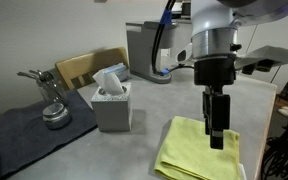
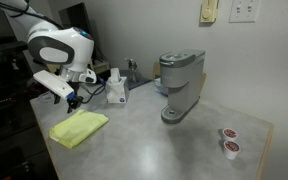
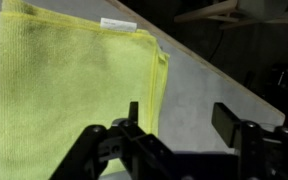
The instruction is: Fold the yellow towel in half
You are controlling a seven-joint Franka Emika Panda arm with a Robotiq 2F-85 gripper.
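fingers (image 3: 227, 122): spread, empty | towel (image 3: 74, 80): flat on surface (image 3: 194, 85) beneath fingers, hemmed edge beside one finger | handling: likely light, limp, drapes | grasp: pinch edge near corner, not middle

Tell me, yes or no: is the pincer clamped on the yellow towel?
No. In the wrist view the pincer stands open, its fingers spread wide apart and not closed on the yellow towel.

The towel (image 1: 199, 150) is plain pale yellow-green with a white label (image 3: 116, 23). The box (image 1: 112, 108) is grey, the mat (image 1: 24, 130) dark grey-blue, the gripper (image 1: 216, 140) black, the table (image 2: 164, 150) mottled grey. 2 pods (image 2: 228, 133) are red and white.
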